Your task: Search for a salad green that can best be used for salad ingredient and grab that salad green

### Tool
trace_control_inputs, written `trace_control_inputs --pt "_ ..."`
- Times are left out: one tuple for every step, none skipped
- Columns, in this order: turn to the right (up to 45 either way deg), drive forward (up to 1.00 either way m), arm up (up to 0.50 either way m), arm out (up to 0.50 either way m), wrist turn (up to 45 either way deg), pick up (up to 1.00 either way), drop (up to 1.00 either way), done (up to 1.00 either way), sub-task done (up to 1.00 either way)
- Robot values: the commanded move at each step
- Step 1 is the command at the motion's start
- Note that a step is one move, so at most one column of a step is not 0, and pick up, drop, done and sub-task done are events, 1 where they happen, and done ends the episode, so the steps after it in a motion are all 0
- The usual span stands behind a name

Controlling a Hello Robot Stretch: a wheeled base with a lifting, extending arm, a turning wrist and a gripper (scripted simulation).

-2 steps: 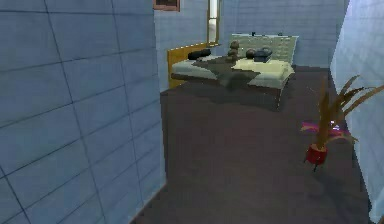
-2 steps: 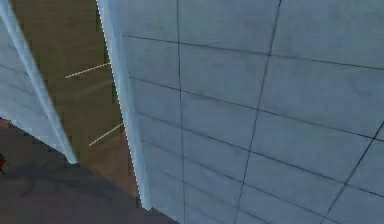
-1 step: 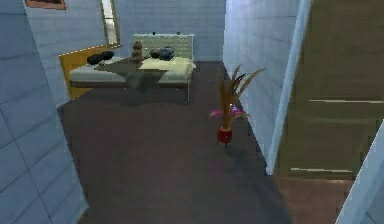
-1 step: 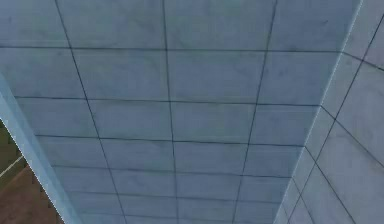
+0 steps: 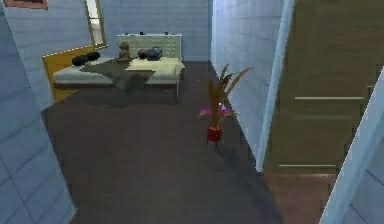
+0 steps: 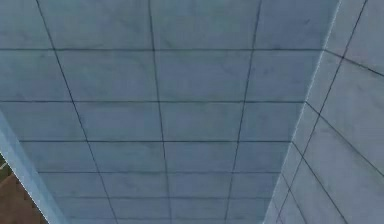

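A bedroom lies ahead in the forward view. At its far end stands a bed (image 5: pixel 120 72) with a pale cover, a light headboard, dark pillows and a small tan figure seated on it. A houseplant with reddish and green leaves sits in a red pot (image 5: pixel 214 134) on the dark floor, right of the middle. The arm side view faces a pale blue tiled wall (image 6: pixel 180 110) close up.
A brown wooden door (image 5: pixel 325 90) stands at the forward view's right, beside a blue wall corner (image 5: pixel 265 100). Another blue wall (image 5: pixel 25 160) runs along the forward view's left. Dark open floor (image 5: pixel 130 150) stretches from here to the bed. A window (image 5: pixel 95 20) is behind the bed.
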Motion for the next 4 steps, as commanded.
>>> trace_control_inputs --pt "0.0 0.15 0.0 0.0 0.0 0.0 0.0 0.0 0.0" --pt "18.0 0.0 0.0 0.0 0.0 0.0 0.0 0.0 0.0" --pt "0.0 0.75 0.0 0.0 0.0 0.0 0.0 0.0 0.0" --pt "45.0 0.0 0.0 0.0 0.0 0.0 0.0 0.0 0.0"
